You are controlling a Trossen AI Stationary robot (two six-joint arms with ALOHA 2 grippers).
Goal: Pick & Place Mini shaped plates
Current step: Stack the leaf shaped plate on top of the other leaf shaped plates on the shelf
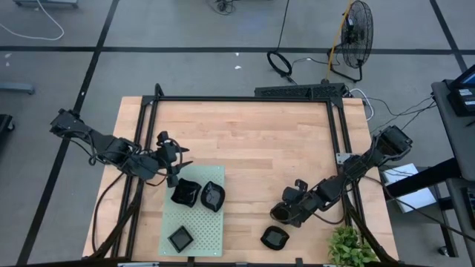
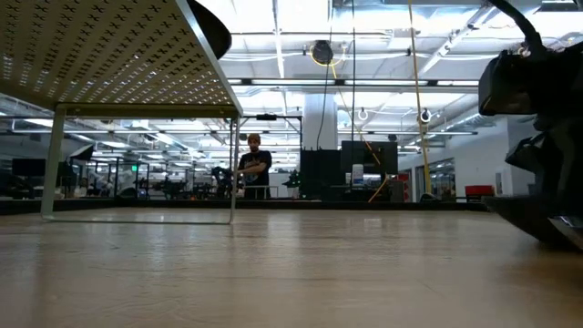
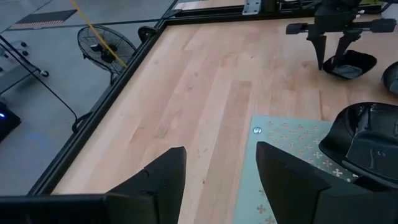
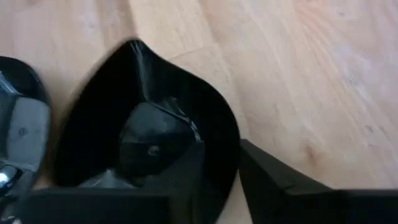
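Right claw (image 4: 221, 168) pinches a black plate's (image 4: 149, 118) rim; left claw (image 3: 221, 171) is half open.

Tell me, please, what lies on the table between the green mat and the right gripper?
Only bare wood: in the high view, nothing sits between the green mat and the right gripper, which is at a black plate.

Plate (image 4: 149, 137) cropped at right wrist view's lower edge, rim under gripper (image 1: 286, 213) hidden from above, distant person (image 2: 251, 166) too small.
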